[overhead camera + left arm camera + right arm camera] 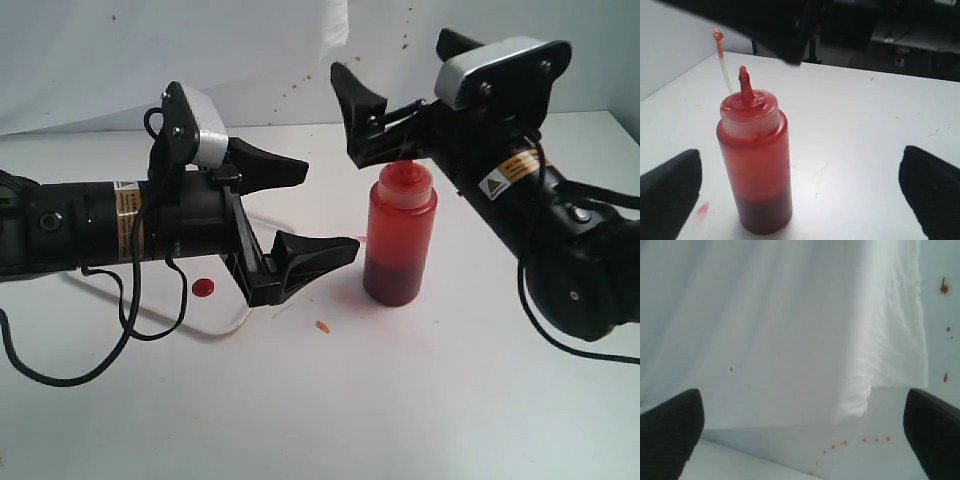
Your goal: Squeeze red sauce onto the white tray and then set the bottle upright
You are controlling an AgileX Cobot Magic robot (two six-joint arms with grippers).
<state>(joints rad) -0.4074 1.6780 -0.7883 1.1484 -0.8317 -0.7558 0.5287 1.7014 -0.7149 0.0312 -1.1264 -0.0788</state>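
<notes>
Nearest the front edge of the bench, 1 small orange speck [322, 326] lies on the bare white top. Just behind it, toward the left edge, the white tray [232, 322] shows its front rim and part of its floor under the left arm. Inside it sits the red sauce [204, 287] — 1 glossy round blob.

The left gripper [330, 205] hovers at the tray's right end with its 2 fingers spread wide. It holds nothing and points at the bottle [398, 235] without touching it.

The bottle stands upright about mid-bench. Dark sauce fills its lower part and the walls above are filmed red. The nozzle [744, 82] is uncapped, with the cap [716, 34] out on its tether.

Above the bottle, the right gripper [801, 410] is also wide open and empty, and faces the backdrop cloth [790, 315] at the far edge.

Both steps look done. The claws probably stand clear so the bottle isn't tipped.
</notes>
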